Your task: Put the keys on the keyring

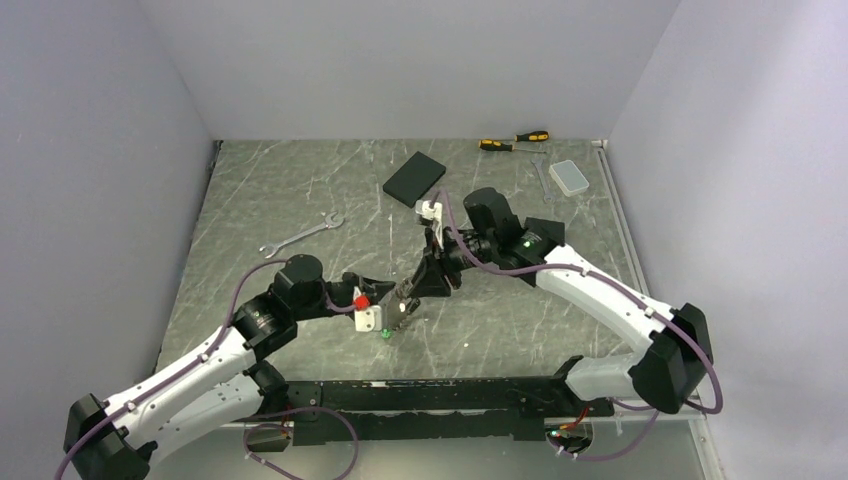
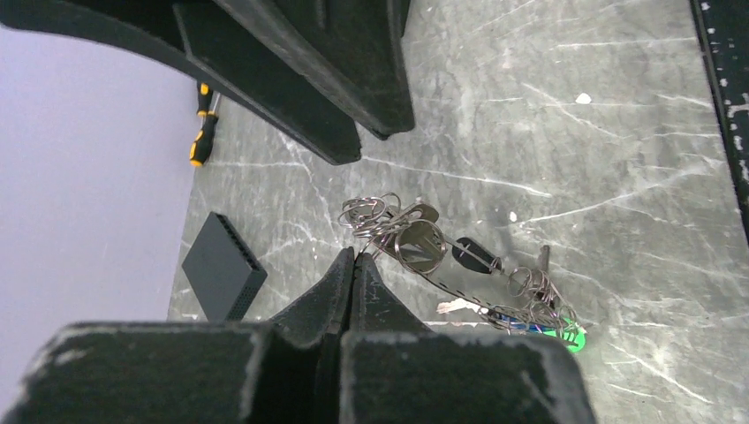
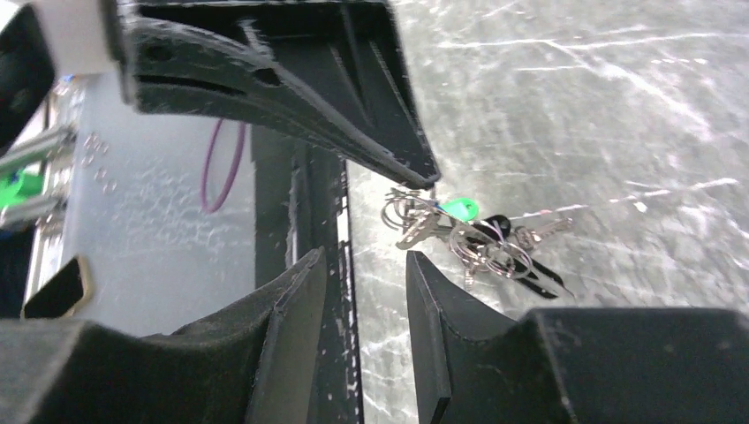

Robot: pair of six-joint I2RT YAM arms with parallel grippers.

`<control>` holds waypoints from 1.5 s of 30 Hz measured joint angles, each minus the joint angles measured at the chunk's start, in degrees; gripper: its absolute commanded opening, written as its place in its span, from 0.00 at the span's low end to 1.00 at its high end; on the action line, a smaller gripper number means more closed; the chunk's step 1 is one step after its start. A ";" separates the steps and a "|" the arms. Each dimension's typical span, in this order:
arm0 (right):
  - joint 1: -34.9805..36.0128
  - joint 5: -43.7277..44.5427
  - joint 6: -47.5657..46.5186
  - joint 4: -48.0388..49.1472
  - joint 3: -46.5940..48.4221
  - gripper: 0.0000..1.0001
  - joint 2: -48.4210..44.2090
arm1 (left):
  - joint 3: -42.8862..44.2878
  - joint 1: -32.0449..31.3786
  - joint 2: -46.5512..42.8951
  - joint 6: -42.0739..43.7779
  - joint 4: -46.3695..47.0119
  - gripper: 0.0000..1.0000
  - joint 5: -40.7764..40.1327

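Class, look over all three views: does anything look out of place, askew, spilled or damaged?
Nothing looks spilled or broken. The one untidy spot is the keys, tangled with several rings in a bunch held up by the left gripper.

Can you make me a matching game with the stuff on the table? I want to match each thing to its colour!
Things:
1. wrench
2. screwdrivers
3. flat block
4. key tag

Colours:
a. bright green
b. all black
c. silver
d. yellow and black

Right pairs: 1-c, 2-d, 3-b, 4-a
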 measured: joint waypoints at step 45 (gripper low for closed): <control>11.43 35.74 5.62 26.99 -12.79 0.11 -2.67 | 6.93 0.92 7.19 -9.14 -3.08 0.00 -9.66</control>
